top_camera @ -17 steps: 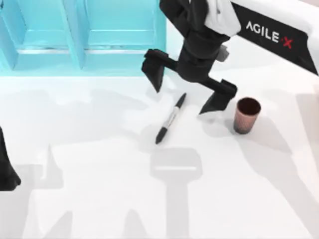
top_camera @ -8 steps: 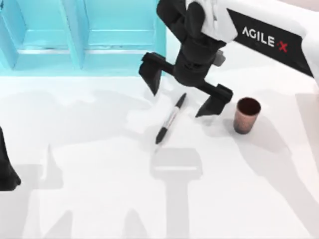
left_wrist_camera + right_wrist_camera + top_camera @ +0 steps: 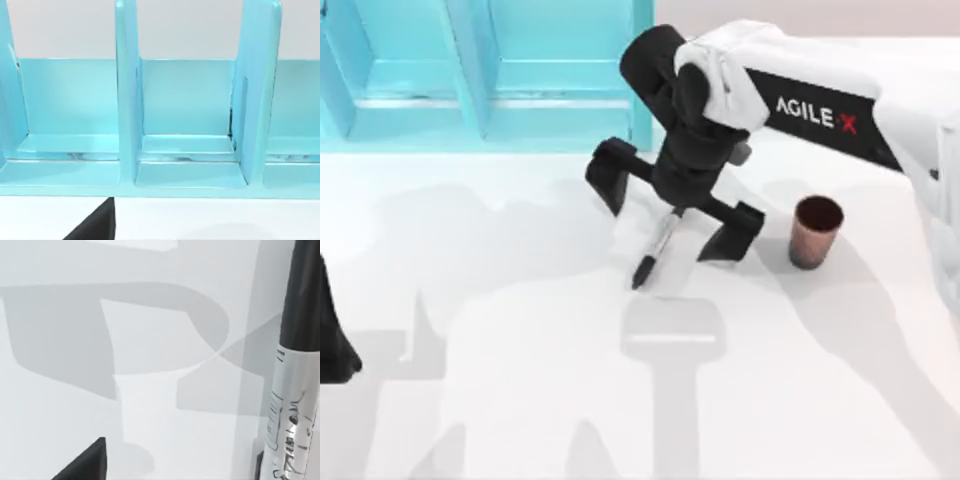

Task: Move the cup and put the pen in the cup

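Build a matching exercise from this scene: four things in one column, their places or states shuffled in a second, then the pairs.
1. pen
2. cup
3. right end effector
4. left end effector

A. parked at the table's left edge
B. open, straddling the pen
C. lying flat on the table
D. standing upright, right of the pen

Pairs: 1-C, 2-D, 3-B, 4-A

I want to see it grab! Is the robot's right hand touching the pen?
Apart. In the top view, the open right hand straddles the pen, white table visible between each finger and it.
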